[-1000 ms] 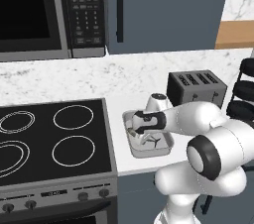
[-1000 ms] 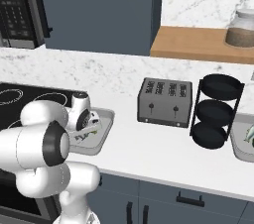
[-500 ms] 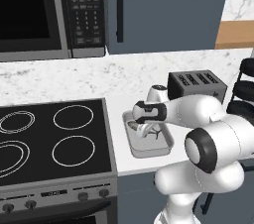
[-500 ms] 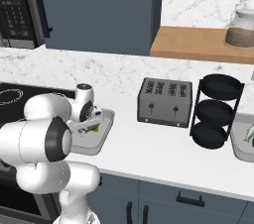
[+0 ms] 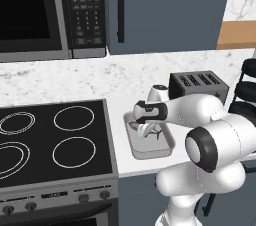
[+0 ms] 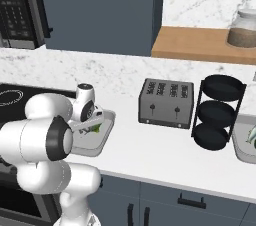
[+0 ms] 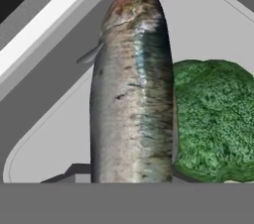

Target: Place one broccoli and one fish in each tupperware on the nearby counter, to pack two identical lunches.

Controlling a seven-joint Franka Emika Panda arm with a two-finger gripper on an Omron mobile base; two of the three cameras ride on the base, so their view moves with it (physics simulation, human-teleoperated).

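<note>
fingers clamped on fish | over tupperware w/ broccoli | no legible text

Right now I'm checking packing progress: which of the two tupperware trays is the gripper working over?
The tupperware beside the stovetop, left of the toaster. The gripper holds a fish over it, by broccoli. The other tray sits past the black rack.

The fish hides the end effector's fingertips, its tail cut off below.
</note>
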